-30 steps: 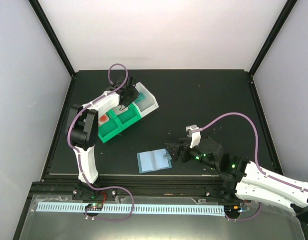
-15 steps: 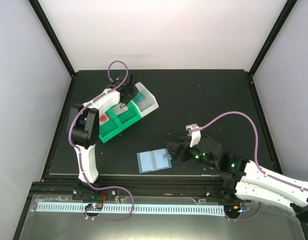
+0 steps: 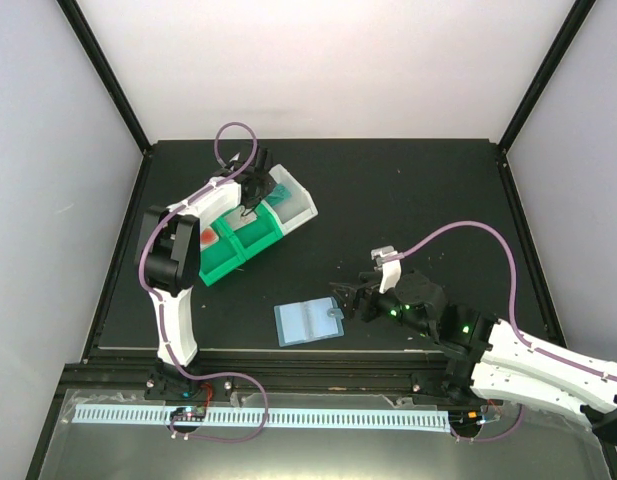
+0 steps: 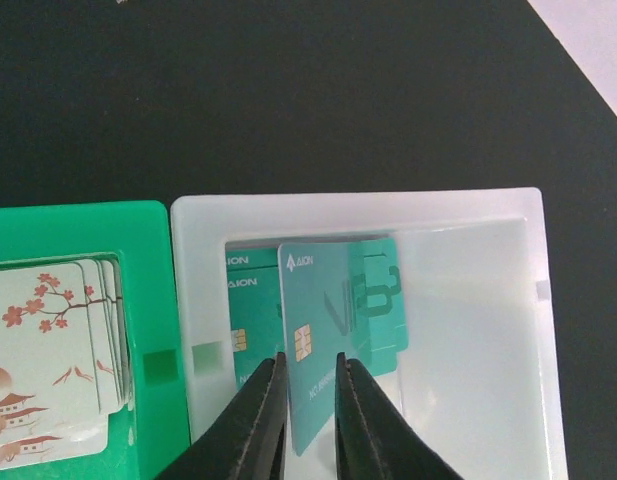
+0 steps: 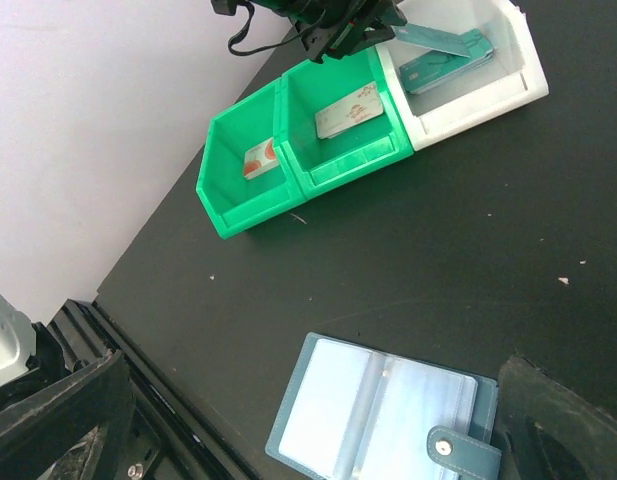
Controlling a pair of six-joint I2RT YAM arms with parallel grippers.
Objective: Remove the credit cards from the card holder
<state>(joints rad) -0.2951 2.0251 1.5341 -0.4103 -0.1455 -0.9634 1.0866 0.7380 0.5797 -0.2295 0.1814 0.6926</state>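
Top external view showed the left gripper (image 3: 251, 190) over the white tray (image 3: 303, 213). The card holder (image 3: 308, 322) lay open well apart from that tray, on the arm-base side, with the right gripper (image 3: 343, 300) just beside it.

Left wrist view had a teal card (image 4: 338, 310) leaning on other teal cards (image 4: 250, 300) inside the white tray. The jaws stood nearly together with a slim gap, and whether they pinched the card could not be told.

Right wrist view showed that arm's jaws spread wide, clear of the holder and gripping nothing. Any card in the pale sleeves (image 5: 388, 395) would likely be light, stiff and slick. A pinch across its thickness at an exposed edge seemed best. The soft, light holder would probably slide unless pinned.
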